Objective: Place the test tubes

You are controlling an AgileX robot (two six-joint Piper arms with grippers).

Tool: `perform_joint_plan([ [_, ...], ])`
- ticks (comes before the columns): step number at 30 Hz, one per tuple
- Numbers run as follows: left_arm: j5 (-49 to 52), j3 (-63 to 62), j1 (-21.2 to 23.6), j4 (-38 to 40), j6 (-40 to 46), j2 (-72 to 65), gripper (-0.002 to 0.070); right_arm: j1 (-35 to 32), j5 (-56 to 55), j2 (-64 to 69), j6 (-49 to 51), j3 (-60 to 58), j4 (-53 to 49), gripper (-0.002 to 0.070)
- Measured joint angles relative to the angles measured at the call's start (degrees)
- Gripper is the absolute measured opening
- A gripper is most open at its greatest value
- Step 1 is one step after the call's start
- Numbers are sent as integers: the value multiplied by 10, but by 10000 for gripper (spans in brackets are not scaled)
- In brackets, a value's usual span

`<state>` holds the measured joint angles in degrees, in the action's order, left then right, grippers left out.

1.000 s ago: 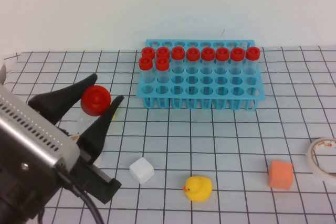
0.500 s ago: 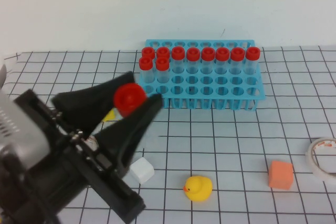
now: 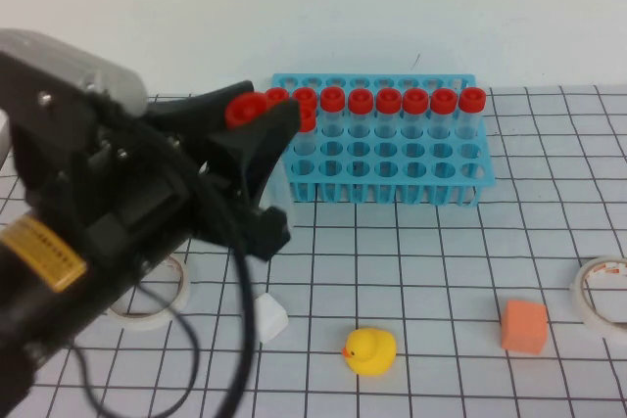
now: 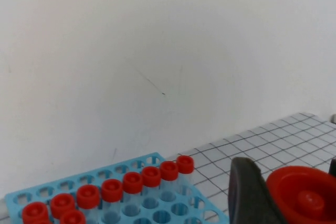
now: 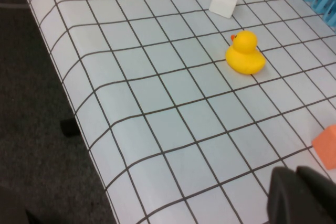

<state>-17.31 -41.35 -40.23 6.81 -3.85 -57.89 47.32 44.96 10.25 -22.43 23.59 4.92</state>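
Pinching a red-capped test tube [image 3: 244,111] in my left gripper [image 3: 259,113] at the left end of the blue rack [image 3: 392,189], I am risking clipping the seated tubes [image 3: 388,102] there; my right gripper [image 5: 300,195] is hanging pressed together over the near table [image 5: 157,103].

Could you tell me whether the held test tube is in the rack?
Out: left gripper grips the test tube near the rack's left end; the right gripper hangs shut over the table.
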Motion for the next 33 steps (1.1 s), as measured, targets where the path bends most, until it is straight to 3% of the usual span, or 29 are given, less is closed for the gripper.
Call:
perform_joint_plan([
  [6,-81,0,3,42,87,-72,256,0,0,0,0,0,0,-1],
  [13,-182,-2,6,58,97,-155,256,0,0,0,1,0,0,-1],
  [20,-216,-53,52,65,92,-254,256,0,0,0,1,0,0,-1],
  [26,-228,-98,98,40,-51,-318,256,0,0,0,1,0,0,-1],
  [33,-228,-175,127,-118,-182,-396,256,0,0,0,1,0,0,-1],
])
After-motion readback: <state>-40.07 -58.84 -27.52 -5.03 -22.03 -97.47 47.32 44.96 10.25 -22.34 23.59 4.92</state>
